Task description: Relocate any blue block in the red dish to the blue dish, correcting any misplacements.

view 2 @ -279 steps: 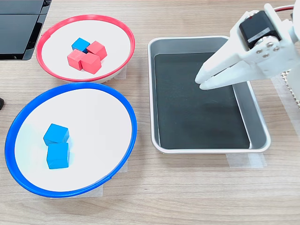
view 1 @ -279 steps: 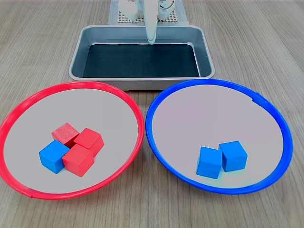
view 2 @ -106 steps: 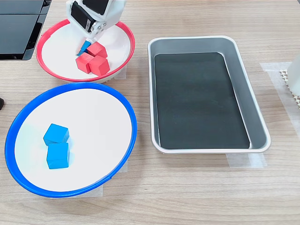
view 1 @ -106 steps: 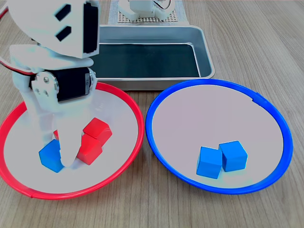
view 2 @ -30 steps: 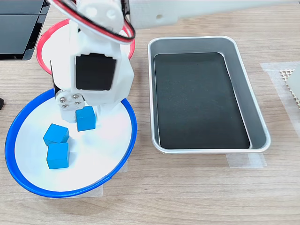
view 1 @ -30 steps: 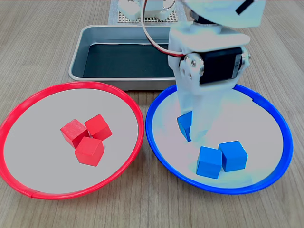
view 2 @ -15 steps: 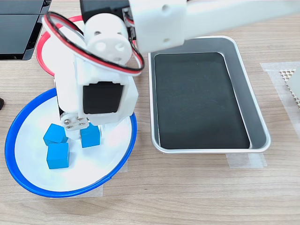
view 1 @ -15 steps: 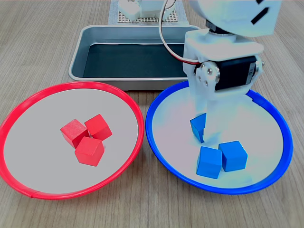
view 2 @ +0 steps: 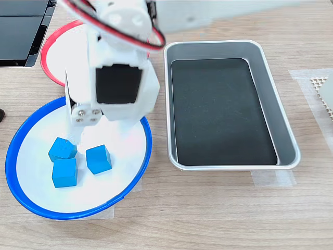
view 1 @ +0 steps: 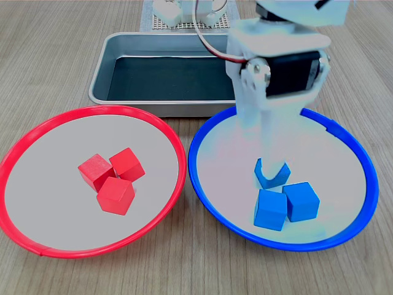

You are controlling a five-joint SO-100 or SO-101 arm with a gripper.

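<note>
Wooden table (view 1: 55,55); gripper (view 1: 271,166) hovers over blue dish (view 1: 209,184)

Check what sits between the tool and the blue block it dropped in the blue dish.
Nothing: in the second exterior view, only bare pale floor of the blue dish separates the tool from the blue block.

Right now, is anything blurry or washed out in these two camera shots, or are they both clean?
In the first exterior view the gripper is smeared by motion blur and half hides the blue block, and the blue dish interior looks washed out; in the second exterior view the arm is softly blurred, while the three cubes and the metal tray stay sharp.
</note>
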